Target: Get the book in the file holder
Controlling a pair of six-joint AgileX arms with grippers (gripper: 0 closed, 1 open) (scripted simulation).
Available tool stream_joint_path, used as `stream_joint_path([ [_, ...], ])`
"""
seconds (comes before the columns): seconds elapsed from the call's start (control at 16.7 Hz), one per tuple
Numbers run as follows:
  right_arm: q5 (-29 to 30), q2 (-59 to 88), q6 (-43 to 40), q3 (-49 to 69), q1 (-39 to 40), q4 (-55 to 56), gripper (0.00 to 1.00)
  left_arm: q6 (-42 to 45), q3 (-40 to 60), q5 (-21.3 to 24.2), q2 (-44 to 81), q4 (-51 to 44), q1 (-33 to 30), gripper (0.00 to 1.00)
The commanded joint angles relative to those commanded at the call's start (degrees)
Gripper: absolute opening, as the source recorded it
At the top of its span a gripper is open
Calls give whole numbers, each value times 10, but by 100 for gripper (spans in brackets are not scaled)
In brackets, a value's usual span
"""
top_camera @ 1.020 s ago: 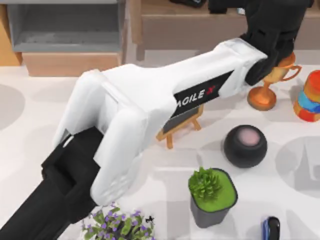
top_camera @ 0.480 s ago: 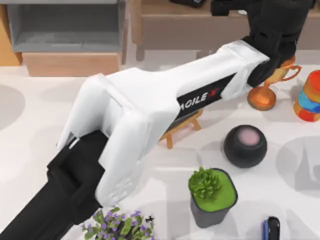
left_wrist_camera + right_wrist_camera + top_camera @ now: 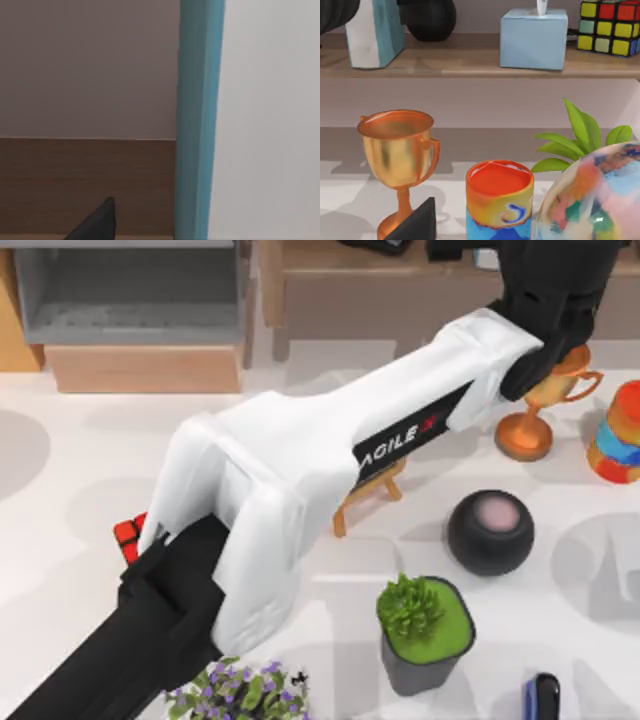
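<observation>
The book (image 3: pixel 374 31), teal-covered with white page edges, stands upright on the brown shelf (image 3: pixel 470 62) at the table's back right. Its teal spine (image 3: pixel 197 120) and white pages sit very close in the left wrist view. My left arm stretches across the table, and its gripper (image 3: pixel 555 285) is up at the shelf, right beside the book (image 3: pixel 335 12). One dark fingertip (image 3: pixel 95 225) shows apart from the spine, and the gripper is open. The grey file holder (image 3: pixel 130 290) stands at the back left on a tan block. Of my parked right arm, one fingertip (image 3: pixel 417 225) shows.
A gold trophy (image 3: pixel 540 410), a colourful cup (image 3: pixel 618 430), a black ball (image 3: pixel 490 530), a potted plant (image 3: pixel 425 630), a small easel (image 3: pixel 365 495) and purple flowers (image 3: pixel 235 690) crowd the right and front. A pale blue box (image 3: pixel 534 39) and puzzle cube (image 3: pixel 610 27) share the shelf.
My left arm has swung further toward the back right, bringing its gripper closer to the shelf. A red cube corner has come into view at the arm's left side.
</observation>
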Motion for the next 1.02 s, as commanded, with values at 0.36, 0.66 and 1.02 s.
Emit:
stream_joint_path([
  [0.36, 0, 0, 0, 0, 0, 0, 100, 0, 16, 2, 8, -8, 2, 100],
  [0.66, 0, 0, 0, 0, 0, 0, 100, 0, 16, 2, 8, -8, 2, 62],
  [1.02, 0, 0, 0, 0, 0, 0, 100, 0, 16, 2, 8, -8, 2, 17],
])
